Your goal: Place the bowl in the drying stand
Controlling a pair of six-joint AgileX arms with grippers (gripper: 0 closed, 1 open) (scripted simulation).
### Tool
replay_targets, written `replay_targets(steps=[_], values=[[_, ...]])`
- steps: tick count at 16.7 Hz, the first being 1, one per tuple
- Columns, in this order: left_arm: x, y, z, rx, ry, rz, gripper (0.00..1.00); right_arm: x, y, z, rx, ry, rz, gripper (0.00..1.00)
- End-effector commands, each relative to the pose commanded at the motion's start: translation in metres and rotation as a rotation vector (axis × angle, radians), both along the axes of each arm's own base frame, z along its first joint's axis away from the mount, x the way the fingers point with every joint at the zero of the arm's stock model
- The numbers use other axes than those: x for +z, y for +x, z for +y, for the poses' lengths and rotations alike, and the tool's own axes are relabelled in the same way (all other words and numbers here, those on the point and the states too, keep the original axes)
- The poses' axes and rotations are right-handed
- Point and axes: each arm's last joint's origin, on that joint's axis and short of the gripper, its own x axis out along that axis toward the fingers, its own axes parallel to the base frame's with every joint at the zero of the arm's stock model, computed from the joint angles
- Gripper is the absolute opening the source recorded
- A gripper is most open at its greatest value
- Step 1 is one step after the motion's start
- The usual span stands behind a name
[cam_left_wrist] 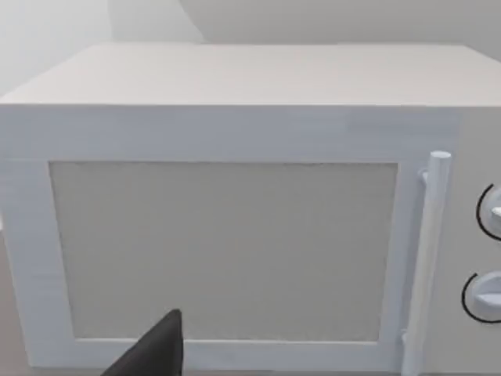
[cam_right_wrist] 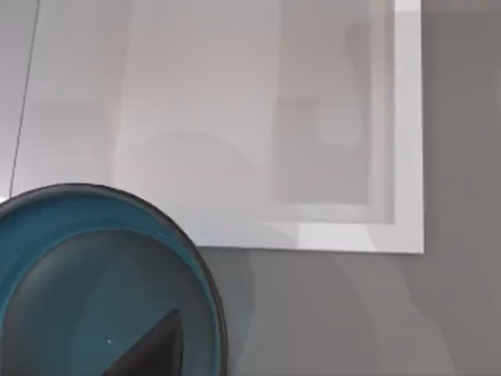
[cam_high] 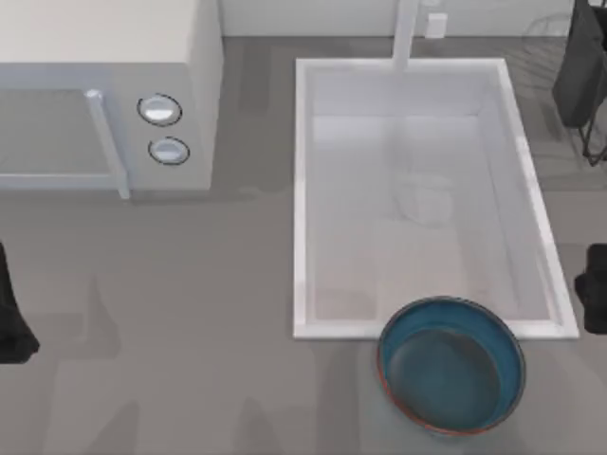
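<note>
The bowl (cam_high: 451, 366), teal-blue inside with a reddish-brown rim, stands upright and empty on the grey counter, its far edge against the front rim of the white sink. The right wrist view looks down on the bowl (cam_right_wrist: 70, 282), with a dark part of my right gripper (cam_right_wrist: 153, 352) over its inside. My right arm (cam_high: 597, 301) is at the table's right edge, right of the bowl and apart from it. Thin dark wires of the drying stand (cam_high: 594, 144) show at the far right corner, beyond the sink. My left arm (cam_high: 9, 318) is parked at the left edge.
The white sink basin (cam_high: 303, 190) fills the middle right, with a faucet (cam_high: 406, 33) at its back. A white microwave (cam_high: 104, 95) stands at the back left, and the left wrist view faces the microwave's door (cam_left_wrist: 223, 251). A dark block (cam_high: 580, 66) stands by the stand's wires.
</note>
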Motion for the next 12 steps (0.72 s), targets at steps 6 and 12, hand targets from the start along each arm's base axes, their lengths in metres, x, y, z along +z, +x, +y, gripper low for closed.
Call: replay_targets(steps=[6, 12], values=[[0.0, 0.0, 0.0, 0.0, 0.0, 0.0, 1.0, -0.005, 0.053, 0.059, 0.004, -0.134, 0.487, 1.0], [0.0, 0.0, 0.0, 0.0, 0.0, 0.0, 1.0, -0.002, 0.068, 0.085, -0.002, -0.185, 0.594, 1.0]])
